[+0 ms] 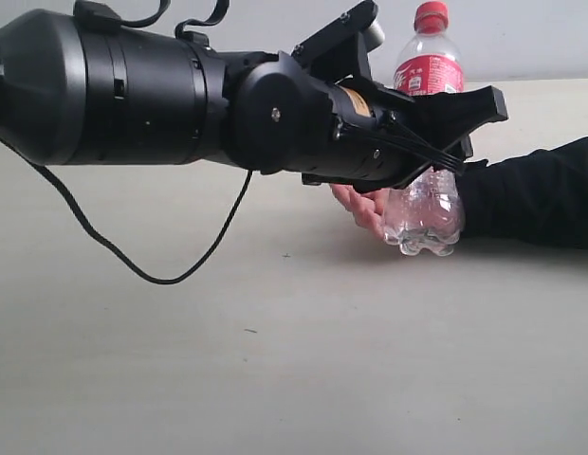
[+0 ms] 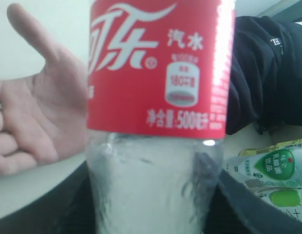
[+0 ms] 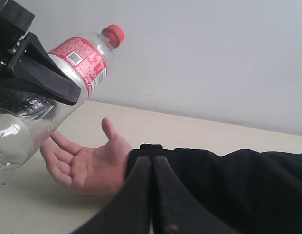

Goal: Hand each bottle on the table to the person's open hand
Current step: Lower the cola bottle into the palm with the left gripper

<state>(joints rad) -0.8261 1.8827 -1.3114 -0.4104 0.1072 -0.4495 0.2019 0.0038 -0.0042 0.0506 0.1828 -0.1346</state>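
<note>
Left pincer (image 1: 479,133) clamped on clear cola bottle (image 1: 425,213), red label (image 2: 156,68) reading "汽水" and "500毫升", at 2 o'clock in the exterior view, over the open hand (image 3: 87,163); right pincer (image 3: 152,163) closed together.

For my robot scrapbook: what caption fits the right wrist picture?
The left tool holds a red-capped cola bottle close to a person's open hand.
</note>
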